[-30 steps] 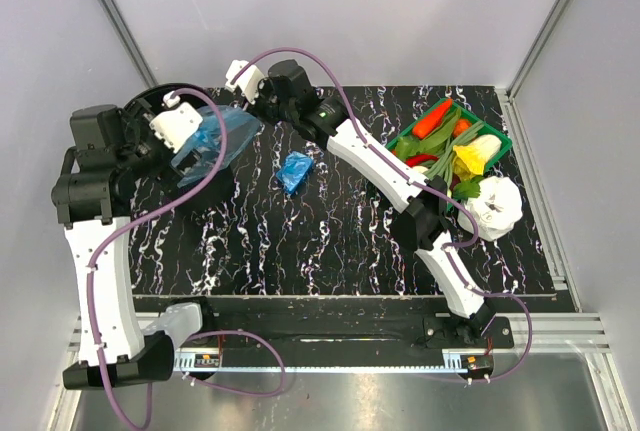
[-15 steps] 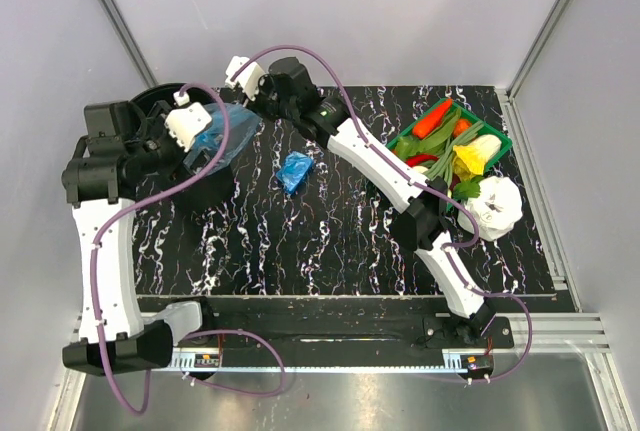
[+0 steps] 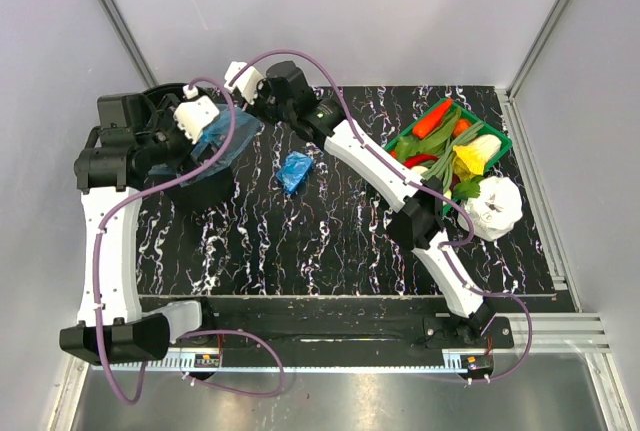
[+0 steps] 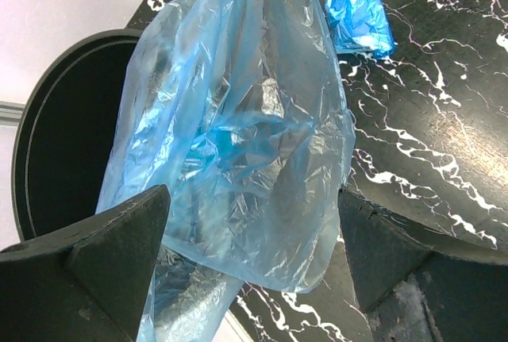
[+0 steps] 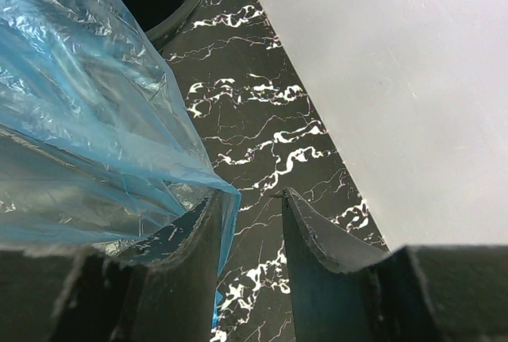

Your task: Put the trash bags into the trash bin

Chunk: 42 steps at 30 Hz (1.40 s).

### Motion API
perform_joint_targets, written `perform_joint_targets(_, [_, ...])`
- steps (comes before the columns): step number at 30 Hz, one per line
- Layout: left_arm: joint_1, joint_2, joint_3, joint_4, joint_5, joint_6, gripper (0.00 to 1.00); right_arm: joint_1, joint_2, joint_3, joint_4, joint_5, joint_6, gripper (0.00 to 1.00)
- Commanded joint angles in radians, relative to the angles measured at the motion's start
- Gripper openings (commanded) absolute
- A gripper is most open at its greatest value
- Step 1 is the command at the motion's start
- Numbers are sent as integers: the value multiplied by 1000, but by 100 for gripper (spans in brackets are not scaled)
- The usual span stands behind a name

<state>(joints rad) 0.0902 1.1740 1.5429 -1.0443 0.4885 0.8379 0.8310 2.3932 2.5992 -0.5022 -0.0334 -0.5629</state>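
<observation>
A translucent blue trash bag (image 3: 228, 137) hangs as a sheet over the right side of the black trash bin (image 3: 200, 189). Seen by the left wrist, the bag (image 4: 238, 136) hangs between the wide-apart fingers of my left gripper (image 4: 250, 255), which is open, with the bin's mouth (image 4: 63, 151) to the left. My right gripper (image 5: 250, 231) has its jaws apart with bare table in the gap; the bag's edge (image 5: 95, 120) is draped over its left finger (image 5: 194, 263). A second trash bag, a blue wad (image 3: 294, 172), lies on the table right of the bin.
A green tray (image 3: 503, 141) of vegetables and a white wrinkly plastic lump (image 3: 497, 206) sit at the table's right side. Grey walls close in the back and sides. My right arm (image 3: 380, 166) stretches diagonally across the black marbled table (image 3: 300, 241).
My left arm has swung down and to the right, bringing its gripper further over the bin and around the hanging bag. The right gripper and the wad have stayed put.
</observation>
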Motion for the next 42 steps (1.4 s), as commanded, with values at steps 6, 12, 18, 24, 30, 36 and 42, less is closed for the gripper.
perform_joint_targets(6, [-53,4,-17,151,-119,-26,93,-3,7,64,25,27,-15,42])
perform_joint_targets(12, [-63,21,-49,346,-335,-108,93,-3,11,61,24,27,-9,42])
perform_joint_targets(18, [-64,79,-53,447,-485,-114,93,-4,0,58,24,20,14,43])
perform_joint_targets(24, [-66,124,-86,543,-640,-108,93,-3,-11,45,24,-36,37,54])
perform_joint_targets(30, [-66,133,-89,583,-693,-115,93,-3,38,104,31,-36,18,65])
perform_joint_targets(36, [-67,108,6,469,-608,-157,95,-4,44,99,48,-5,3,66])
perform_joint_targets(42, [-66,62,140,314,-444,-214,97,-4,27,75,50,-7,6,66])
